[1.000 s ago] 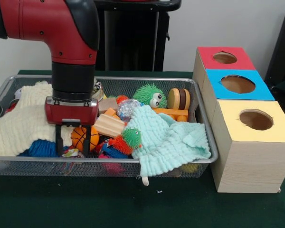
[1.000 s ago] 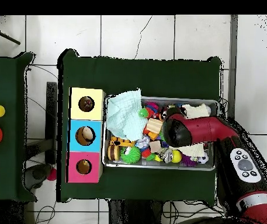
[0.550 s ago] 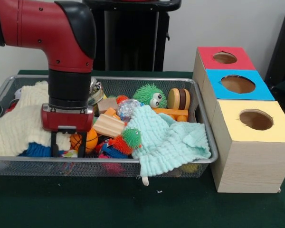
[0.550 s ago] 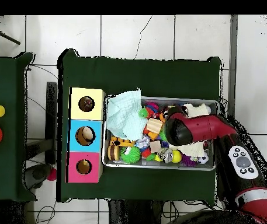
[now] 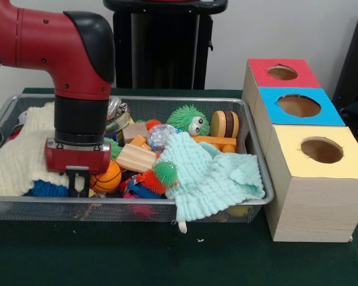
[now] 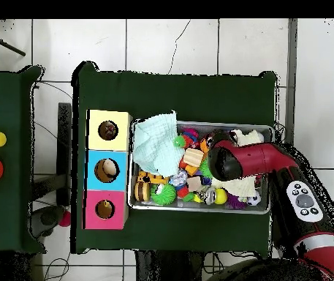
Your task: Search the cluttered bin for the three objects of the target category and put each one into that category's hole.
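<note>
At the bin's (image 5: pixel 259 199) front rim, gripper (image 5: pixel 79 185) low beside orange ball (image 5: pixel 107 177); finger state unclear.

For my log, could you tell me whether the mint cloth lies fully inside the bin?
No: the mint cloth drapes over the bin's front rim, one corner hanging outside.

Dark green worktop (image 5: pixel 167 262), wire mesh bin (image 5: pixel 137 210) resting on it, three-hole wooden box (image 5: pixel 307 196) just beside the bin, red, blue, yellow tops.

Mint green knitted cloth (image 5: pixel 218 174), cream knitted cloth (image 5: pixel 21 156), orange basketball (image 5: pixel 107 177) with black lines, boxes topped red (image 5: pixel 282 72), blue (image 5: pixel 298 106), yellow (image 5: pixel 319 151).
</note>
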